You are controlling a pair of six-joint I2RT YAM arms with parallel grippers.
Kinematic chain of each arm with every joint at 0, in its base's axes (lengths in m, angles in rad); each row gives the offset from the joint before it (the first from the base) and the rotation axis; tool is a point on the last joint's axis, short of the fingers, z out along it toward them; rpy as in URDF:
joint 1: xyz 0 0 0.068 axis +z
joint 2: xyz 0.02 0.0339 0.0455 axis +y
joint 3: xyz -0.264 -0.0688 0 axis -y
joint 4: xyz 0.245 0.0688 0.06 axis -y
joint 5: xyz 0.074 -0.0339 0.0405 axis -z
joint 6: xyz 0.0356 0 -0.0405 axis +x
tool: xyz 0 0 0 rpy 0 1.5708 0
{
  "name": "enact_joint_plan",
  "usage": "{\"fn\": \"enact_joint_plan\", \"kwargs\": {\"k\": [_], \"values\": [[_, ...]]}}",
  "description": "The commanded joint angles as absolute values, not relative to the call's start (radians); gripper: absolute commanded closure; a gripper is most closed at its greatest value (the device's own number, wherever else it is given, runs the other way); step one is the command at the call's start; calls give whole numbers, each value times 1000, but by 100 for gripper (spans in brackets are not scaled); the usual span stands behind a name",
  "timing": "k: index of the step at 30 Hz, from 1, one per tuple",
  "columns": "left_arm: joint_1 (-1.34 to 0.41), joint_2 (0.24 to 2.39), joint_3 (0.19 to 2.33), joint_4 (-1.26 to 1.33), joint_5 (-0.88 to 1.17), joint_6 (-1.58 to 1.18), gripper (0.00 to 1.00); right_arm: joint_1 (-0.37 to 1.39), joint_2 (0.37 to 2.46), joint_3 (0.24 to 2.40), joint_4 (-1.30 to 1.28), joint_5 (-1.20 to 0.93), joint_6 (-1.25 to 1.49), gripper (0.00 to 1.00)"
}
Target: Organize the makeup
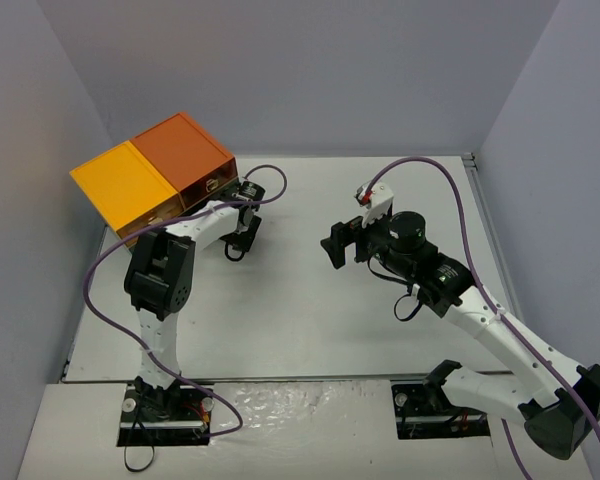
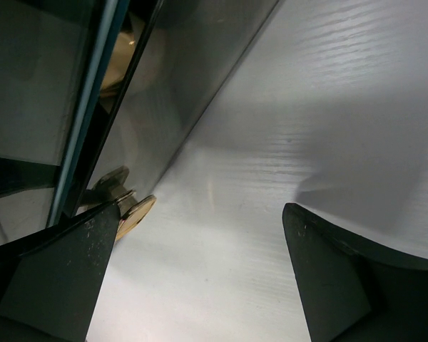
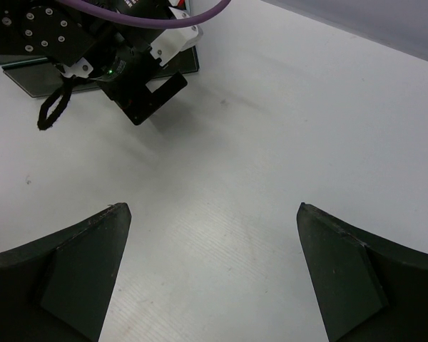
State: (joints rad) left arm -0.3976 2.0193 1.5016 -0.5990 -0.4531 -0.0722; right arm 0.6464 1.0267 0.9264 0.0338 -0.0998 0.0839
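No makeup shows on the table in any view. The drawer cabinet (image 1: 155, 175) with its orange and yellow top stands at the far left. My left gripper (image 1: 242, 232) is right at its front, jaws wide open with nothing between them (image 2: 202, 210). Its left finger (image 2: 71, 271) lies beside a round gold knob (image 2: 137, 214) on the cabinet's dark glassy face (image 2: 43, 107). A gold-coloured shape (image 2: 120, 60) glints behind that face; I cannot tell what it is. My right gripper (image 1: 338, 243) hangs open over bare table near the middle, nothing between its fingers (image 3: 214, 206).
Grey walls close in the white table (image 1: 310, 310) on the left, back and right. A purple cable (image 1: 435, 165) loops above the right arm. In the right wrist view the left arm's wrist (image 3: 128, 78) and the cabinet's base (image 3: 21, 75) lie ahead.
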Motion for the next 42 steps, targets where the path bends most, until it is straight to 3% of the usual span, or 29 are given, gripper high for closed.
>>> {"fn": "enact_joint_plan", "kwargs": {"k": [1,10,19,32,42], "values": [[-361,1960,1532,-584,-516,-91,3,637,1009,976,92,-85,108,0],[-492,1807,1518,-585,-317,-129,3,637,976,1011,58,1,94,0],[-506,1512,1584,-690,-234,-184,3,635,898,1112,-72,196,24,0],[-488,990,1628,-933,-548,-230,3,635,707,1225,-219,527,-27,0],[-488,678,1566,-1132,-746,-313,3,637,576,1161,-224,584,-49,0]]}}
